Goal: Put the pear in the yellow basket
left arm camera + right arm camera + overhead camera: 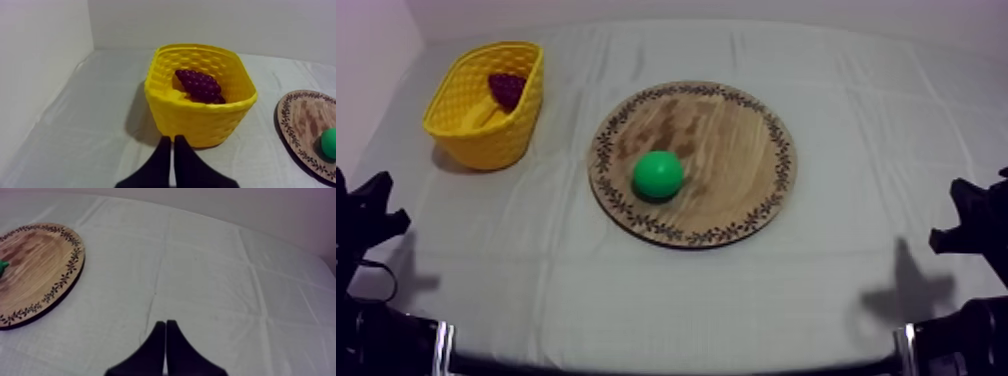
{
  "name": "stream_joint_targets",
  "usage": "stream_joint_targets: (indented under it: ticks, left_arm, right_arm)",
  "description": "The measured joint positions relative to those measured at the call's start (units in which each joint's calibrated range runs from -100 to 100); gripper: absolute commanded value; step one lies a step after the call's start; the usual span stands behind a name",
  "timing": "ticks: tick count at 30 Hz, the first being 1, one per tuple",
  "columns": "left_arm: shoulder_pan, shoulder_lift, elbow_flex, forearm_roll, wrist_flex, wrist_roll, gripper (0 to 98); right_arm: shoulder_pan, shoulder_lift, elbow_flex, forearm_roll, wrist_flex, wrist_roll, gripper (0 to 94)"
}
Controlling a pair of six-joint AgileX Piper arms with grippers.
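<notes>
While the pear [658,174] lies on the wooden board [731,130],
left gripper [173,139] and right gripper [165,324] are each shut; grapes [507,88] lie in the yellow basket [486,140].

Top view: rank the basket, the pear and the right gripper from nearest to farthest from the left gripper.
From the left gripper, low at the left side:
1. Basket, rear left, nearest.
2. Pear, on the board at the middle.
3. Right gripper, low at the opposite side, farthest.
</notes>
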Motion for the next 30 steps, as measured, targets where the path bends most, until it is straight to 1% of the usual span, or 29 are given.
stream_joint_targets:
  ticks: [3, 17, 19, 23, 25, 30]
  left_arm:
    - [0.55, 0.00, 0.19, 0.14, 0.92, -0.31, 0.0]
    - [0.76, 0.00, -0.46, 0.08, 0.93, -0.31, 0.0]
    - [1.16, 0.00, -0.86, -0.68, 1.29, -0.12, 0.0]
    - [2.25, 0.84, -2.52, -3.01, 1.46, 1.67, 0.0]
    - [2.61, 2.00, -4.13, -3.74, 1.46, 2.49, 0.0]
    - [3.47, 6.41, -9.49, -4.13, 1.46, 3.87, 0.0]
  right_arm:
    - [0.00, 0.00, 0.00, 0.00, 0.00, 0.00, 0.5]
    - [0.00, 0.00, 0.00, 0.00, 0.00, 0.00, 0.5]
    - [0.00, 0.00, 0.00, 0.00, 0.00, 0.00, 0.5]
    - [0.00, 0.00, 0.00, 0.00, 0.00, 0.00, 0.5]
    - [0.00, 0.00, 0.00, 0.00, 0.00, 0.00, 0.5]
    - [0.00, 0.00, 0.00, 0.00, 0.00, 0.00, 0.5]
